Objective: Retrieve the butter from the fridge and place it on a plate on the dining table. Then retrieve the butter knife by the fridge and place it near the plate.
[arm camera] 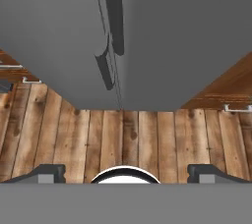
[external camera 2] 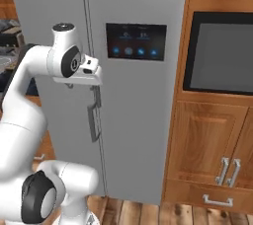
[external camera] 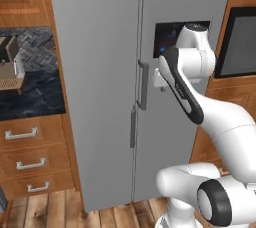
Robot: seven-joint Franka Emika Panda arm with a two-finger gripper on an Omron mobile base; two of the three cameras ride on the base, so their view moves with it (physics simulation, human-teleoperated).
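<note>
claw spread wide in front of the shut fridge

the fridge point(external camera: 100, 72) stands with both grey doors closed, the seam between them running straight down its front. two vertical bar handles flank that seam: the right door's handle point(external camera: 143, 85) sits higher, the left door's handle point(external camera: 133, 128) lower. a dark control panel point(external camera 2: 136, 41) with small round lit icons is set into the right door.

the arm rises from the base and bends forward, so the hand hangs close to the right door's handle, pointing down. in the hand view the gripper point(arm camera: 126, 171) looks along the fridge front toward the plank floor point(arm camera: 133, 139); its two dark fingertips point(arm camera: 47, 173) stand far apart at the lower corners, with nothing between them but floor. the claw is spread and holds nothing. whether the hand touches the handle cannot be told.

left of the fridge runs a dark counter point(external camera: 30, 92) over wooden drawers point(external camera: 30, 154), with a small boxy item point(external camera: 11, 69) on top. right of the fridge a black oven window point(external camera 2: 222, 54) sits in a wooden cabinet point(external camera 2: 207, 135).
</note>
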